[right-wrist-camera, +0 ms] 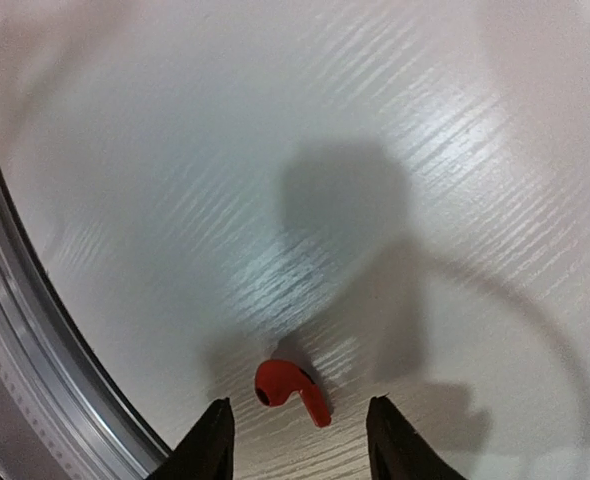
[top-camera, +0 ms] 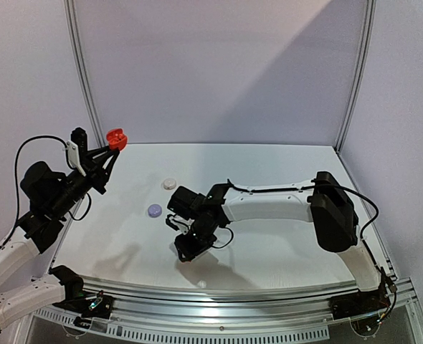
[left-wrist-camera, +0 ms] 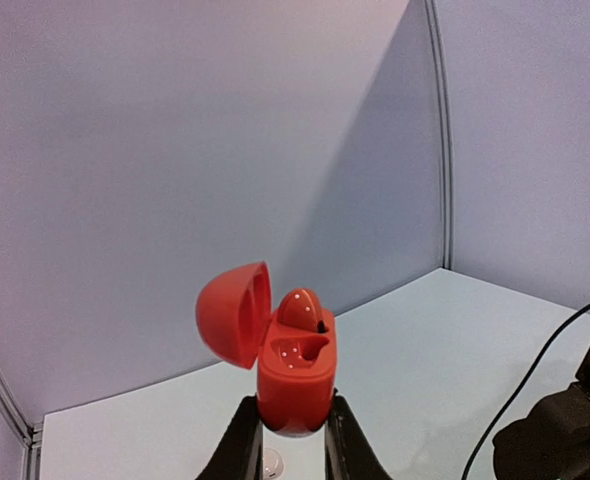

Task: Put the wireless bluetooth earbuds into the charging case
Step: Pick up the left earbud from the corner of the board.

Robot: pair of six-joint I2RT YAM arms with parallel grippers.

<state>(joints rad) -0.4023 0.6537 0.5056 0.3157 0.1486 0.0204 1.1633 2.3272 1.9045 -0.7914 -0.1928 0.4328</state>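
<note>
One red-orange earbud (right-wrist-camera: 290, 390) lies on its side on the table (right-wrist-camera: 445, 150), with its stem pointing towards the lower right of the right wrist view. It lies between the two fingers of the right gripper (right-wrist-camera: 297, 425), level with the fingertips and slightly nearer the left-hand finger of that view. The jaws stand apart, wider than the bud, and neither finger touches it. The bud casts a short shadow on the surface just behind it. In the top view this bud is hidden beneath the right gripper, which points down at the near middle of the table.

A second red-orange earbud (left-wrist-camera: 300, 308) sits in one socket of the charging case (left-wrist-camera: 295, 385); only its rounded top shows. The adjacent socket shows small bright contact points, but its depth cannot be read. The lid (left-wrist-camera: 233, 315) stands hinged open, to the left in the left wrist view. The left gripper (left-wrist-camera: 293, 440) pinches the lower body of the case between its pressed-in fingers. It holds the case upright, raised well above the table at the far left.

In both wrist views the finger bases are cut off by the bottom frame edge. A white round case (top-camera: 169, 183) and a lavender round case (top-camera: 154, 210) rest on the table near each other, between the two grippers. They are too small to make out in detail.
</note>
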